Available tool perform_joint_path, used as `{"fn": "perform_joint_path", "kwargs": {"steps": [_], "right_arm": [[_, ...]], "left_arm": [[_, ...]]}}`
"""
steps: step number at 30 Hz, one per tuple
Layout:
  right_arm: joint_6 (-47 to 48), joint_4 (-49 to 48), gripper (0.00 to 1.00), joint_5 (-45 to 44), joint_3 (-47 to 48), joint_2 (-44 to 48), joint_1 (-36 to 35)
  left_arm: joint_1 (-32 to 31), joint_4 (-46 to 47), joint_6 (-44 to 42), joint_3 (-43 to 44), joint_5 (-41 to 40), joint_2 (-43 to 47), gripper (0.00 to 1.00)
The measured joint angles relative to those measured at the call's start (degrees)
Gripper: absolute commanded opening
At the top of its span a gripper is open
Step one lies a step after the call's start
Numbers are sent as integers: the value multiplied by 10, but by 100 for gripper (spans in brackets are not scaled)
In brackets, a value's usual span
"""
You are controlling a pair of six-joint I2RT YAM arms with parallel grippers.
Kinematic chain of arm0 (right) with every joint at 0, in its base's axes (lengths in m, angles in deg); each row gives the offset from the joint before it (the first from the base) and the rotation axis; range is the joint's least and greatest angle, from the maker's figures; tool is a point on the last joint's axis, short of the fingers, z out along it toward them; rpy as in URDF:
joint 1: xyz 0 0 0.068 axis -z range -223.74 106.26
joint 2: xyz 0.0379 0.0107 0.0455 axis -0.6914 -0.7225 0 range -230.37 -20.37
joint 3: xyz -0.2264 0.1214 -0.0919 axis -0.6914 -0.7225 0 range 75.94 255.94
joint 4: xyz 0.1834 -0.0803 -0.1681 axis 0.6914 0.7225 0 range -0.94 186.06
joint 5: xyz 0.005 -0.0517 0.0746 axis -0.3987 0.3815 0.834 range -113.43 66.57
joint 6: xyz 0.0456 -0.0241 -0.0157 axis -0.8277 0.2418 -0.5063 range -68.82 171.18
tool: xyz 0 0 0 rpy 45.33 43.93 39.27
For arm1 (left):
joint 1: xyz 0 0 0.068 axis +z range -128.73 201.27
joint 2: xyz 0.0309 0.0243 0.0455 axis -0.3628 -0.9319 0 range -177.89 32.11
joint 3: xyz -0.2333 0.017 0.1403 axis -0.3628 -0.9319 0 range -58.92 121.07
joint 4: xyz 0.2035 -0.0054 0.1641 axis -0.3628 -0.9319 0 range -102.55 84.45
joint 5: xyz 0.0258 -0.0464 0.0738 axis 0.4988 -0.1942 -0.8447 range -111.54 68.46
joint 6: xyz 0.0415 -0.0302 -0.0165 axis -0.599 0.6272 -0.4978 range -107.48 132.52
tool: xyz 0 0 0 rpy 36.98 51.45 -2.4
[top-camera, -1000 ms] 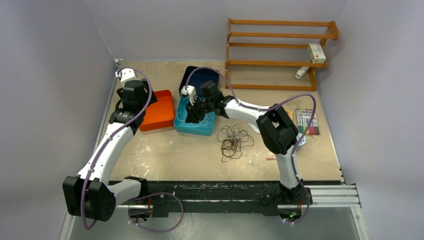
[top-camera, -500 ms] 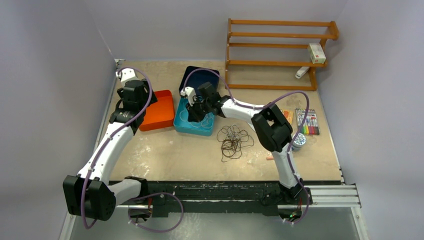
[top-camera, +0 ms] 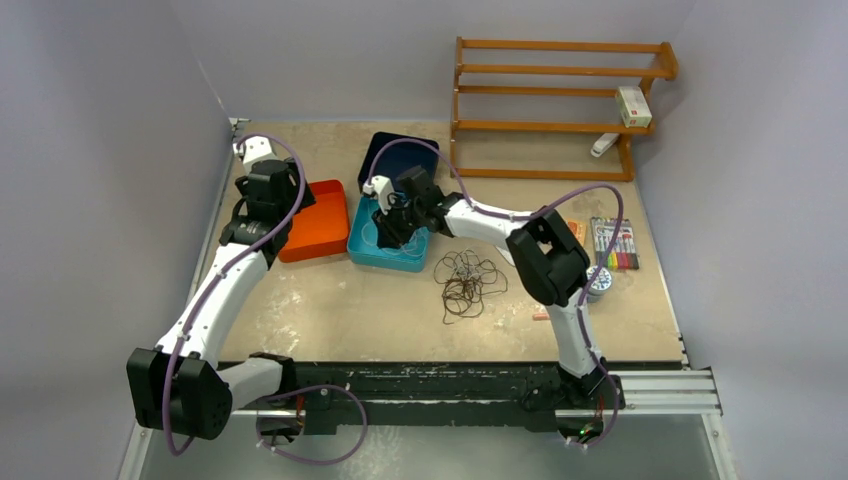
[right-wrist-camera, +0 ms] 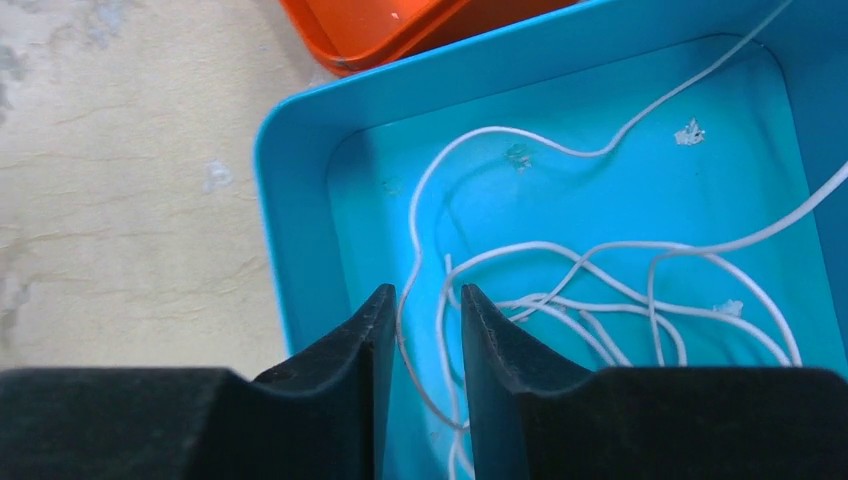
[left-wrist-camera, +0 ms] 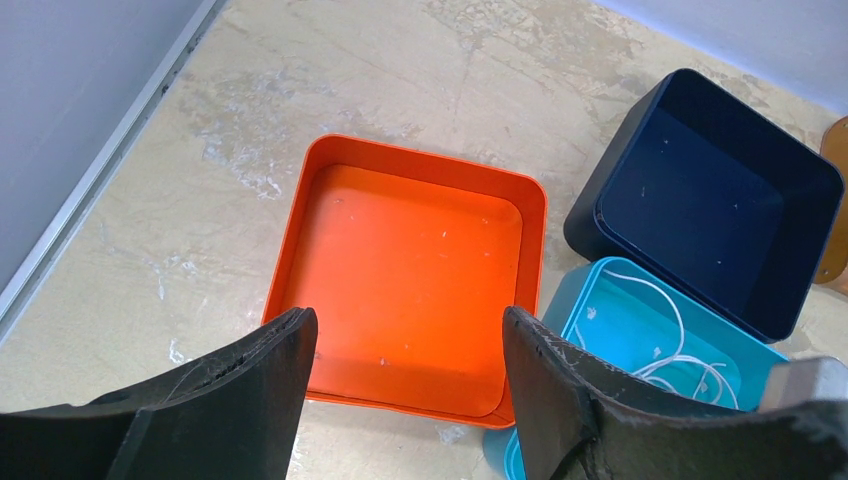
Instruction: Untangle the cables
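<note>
The cables show in two places. A dark wiry tangle (top-camera: 468,282) with a few pale strands lies on the table in front of the teal tray (top-camera: 385,262). Loose white cable (right-wrist-camera: 530,300) is spread over the teal tray's floor (right-wrist-camera: 620,190). My right gripper (right-wrist-camera: 425,292) hangs over that tray's near-left corner. Its jaws stand a narrow gap apart, and white strands run below the gap without being pinched. In the top view the right gripper (top-camera: 388,230) is above the tray. My left gripper (left-wrist-camera: 405,320) is wide open and empty above the orange tray (left-wrist-camera: 420,150).
A dark blue bin (top-camera: 410,150) stands behind the teal tray, and the orange tray (top-camera: 315,245) sits to its left. A wooden shelf (top-camera: 560,100) with small boxes is at the back right. A marker pack (top-camera: 612,245) and a tape roll (top-camera: 598,283) lie by the right arm.
My right gripper moved slightly lower over the teal tray. The dark tangle and the left arm have not moved.
</note>
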Motion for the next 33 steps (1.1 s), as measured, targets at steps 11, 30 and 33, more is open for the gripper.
{"fn": "perform_joint_path", "kwargs": {"steps": [11, 30, 33], "right_arm": [[-8, -41, 57, 37, -48, 137, 0], [-41, -16, 60, -65, -45, 108, 24], [-50, -16, 60, -90, -47, 108, 23]], "left_arm": [[0, 0, 0, 0, 1, 0, 67], [0, -1, 0, 0, 2, 0, 67], [0, -2, 0, 0, 8, -1, 71]]}}
